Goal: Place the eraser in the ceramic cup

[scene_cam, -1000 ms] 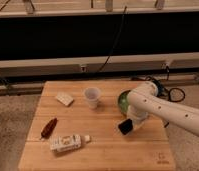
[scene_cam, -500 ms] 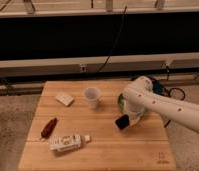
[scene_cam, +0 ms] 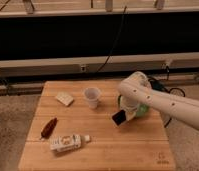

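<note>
The claw (scene_cam: 124,114), pinching the eraser (scene_cam: 118,118), holds it over the bench (scene_cam: 118,150) near the ceramic cup's (scene_cam: 92,96) right side, so pickup looks done and dropping it in remains.

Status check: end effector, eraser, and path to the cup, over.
End effector shut on eraser, right of ceramic cup. Eraser not yet in cup. Nothing between them; green bowl off to the right.

Tabletop (scene_cam: 103,156): light wood.
White block (scene_cam: 64,99): rear left.
Brown stick-shaped item (scene_cam: 48,128): left side.
Bottle (scene_cam: 68,143): front left, lying on its side.
Green bowl (scene_cam: 144,111): right side, partly hidden.
</note>
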Available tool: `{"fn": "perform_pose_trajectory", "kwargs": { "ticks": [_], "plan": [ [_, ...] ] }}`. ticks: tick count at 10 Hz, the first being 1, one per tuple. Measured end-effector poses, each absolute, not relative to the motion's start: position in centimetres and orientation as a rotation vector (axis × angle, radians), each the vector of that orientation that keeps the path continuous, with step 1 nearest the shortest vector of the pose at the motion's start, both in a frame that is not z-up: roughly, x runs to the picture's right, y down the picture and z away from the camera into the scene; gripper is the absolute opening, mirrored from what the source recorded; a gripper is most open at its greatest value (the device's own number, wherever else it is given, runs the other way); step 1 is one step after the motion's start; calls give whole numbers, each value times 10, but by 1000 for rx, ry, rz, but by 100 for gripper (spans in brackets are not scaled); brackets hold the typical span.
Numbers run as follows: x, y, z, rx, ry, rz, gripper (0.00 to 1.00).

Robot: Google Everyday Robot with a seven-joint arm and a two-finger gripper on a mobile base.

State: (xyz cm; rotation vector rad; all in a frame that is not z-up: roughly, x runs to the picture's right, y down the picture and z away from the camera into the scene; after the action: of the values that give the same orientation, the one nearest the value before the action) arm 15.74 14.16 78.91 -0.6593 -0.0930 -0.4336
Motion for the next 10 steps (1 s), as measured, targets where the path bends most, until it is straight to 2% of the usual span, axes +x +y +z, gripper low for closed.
{"fn": "perform_pose_trajectory", "kwargs": {
  "ticks": [10],
  "plan": [
    [118, 77, 794, -600, -69, -503, 1]
  ]
}}
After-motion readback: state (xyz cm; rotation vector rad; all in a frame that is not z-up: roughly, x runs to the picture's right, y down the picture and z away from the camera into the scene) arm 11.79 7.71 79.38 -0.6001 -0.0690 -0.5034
